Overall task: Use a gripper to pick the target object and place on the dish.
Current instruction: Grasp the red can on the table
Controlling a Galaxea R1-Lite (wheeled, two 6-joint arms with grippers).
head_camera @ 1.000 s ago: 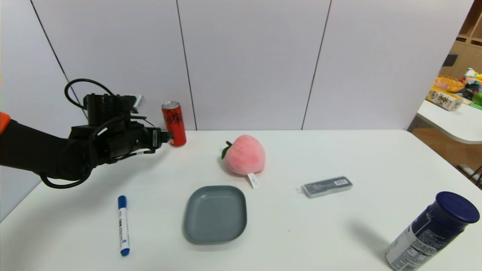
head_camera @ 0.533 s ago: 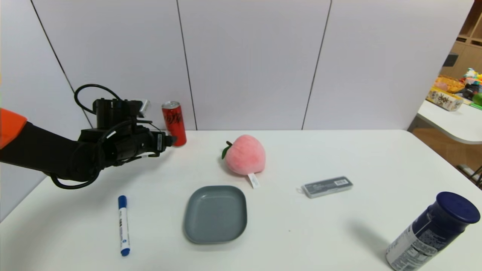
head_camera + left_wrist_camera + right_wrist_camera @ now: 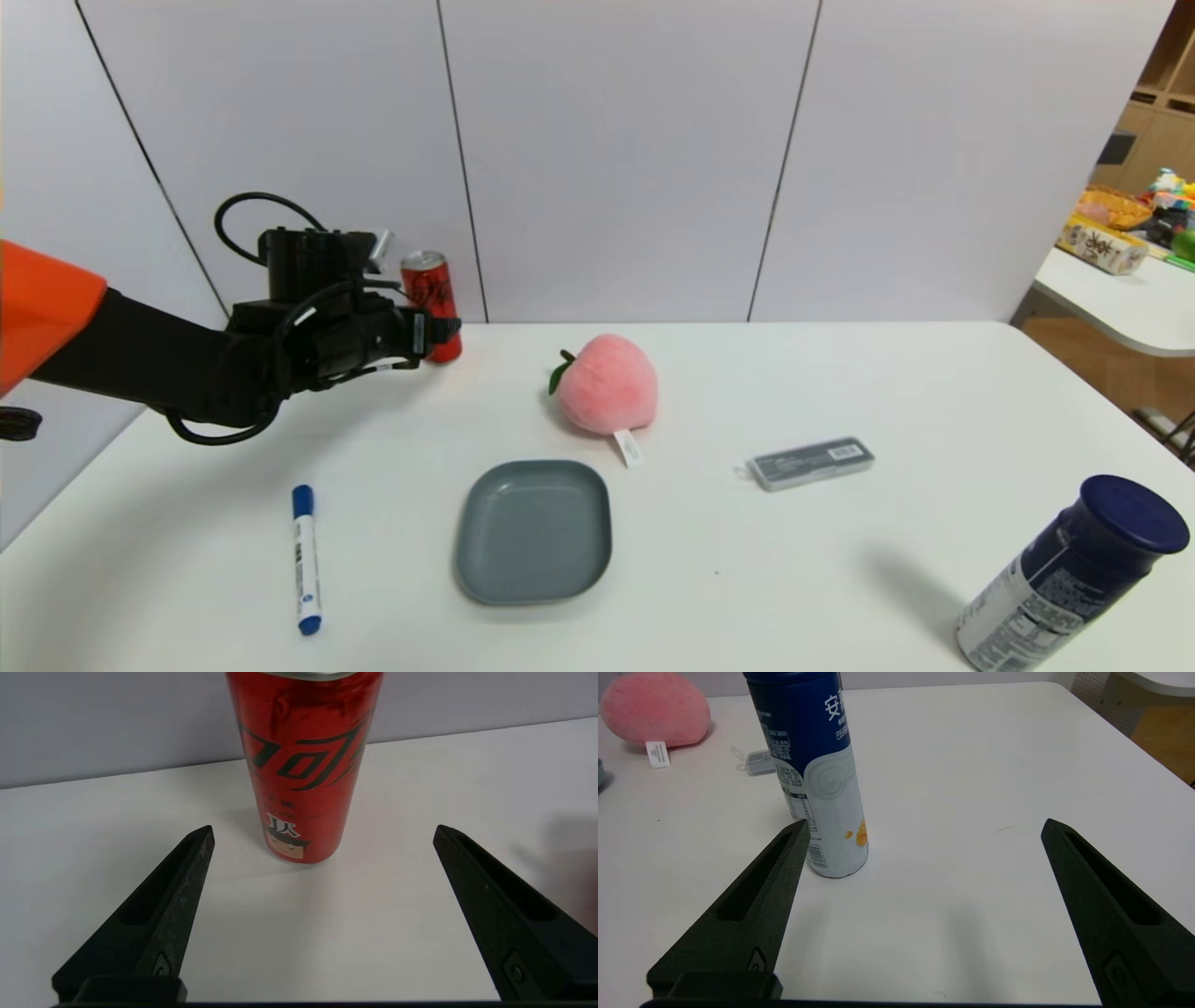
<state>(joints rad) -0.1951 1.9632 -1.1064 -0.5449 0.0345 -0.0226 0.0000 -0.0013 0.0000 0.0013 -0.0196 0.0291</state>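
The red soda can (image 3: 431,299) stands upright at the back left of the white table, close to the wall. My left gripper (image 3: 444,329) is right at it, open, with the can (image 3: 303,765) just beyond the fingertips and in line with the gap between them. Both black fingers (image 3: 187,882) stand wide apart and touch nothing; my left gripper (image 3: 323,830) holds nothing. The grey-blue square dish (image 3: 534,532) lies bare at the front centre. My right gripper (image 3: 924,826) is open near the front right of the table, next to the blue canister.
A pink plush peach (image 3: 607,385) sits right of the can, behind the dish. A blue marker (image 3: 305,560) lies left of the dish, a small grey case (image 3: 810,463) to its right. The dark blue canister (image 3: 1074,574) stands at the front right. The wall is right behind the can.
My left arm has moved right and forward, bringing its open fingers up to the can. The can and everything else stayed put.
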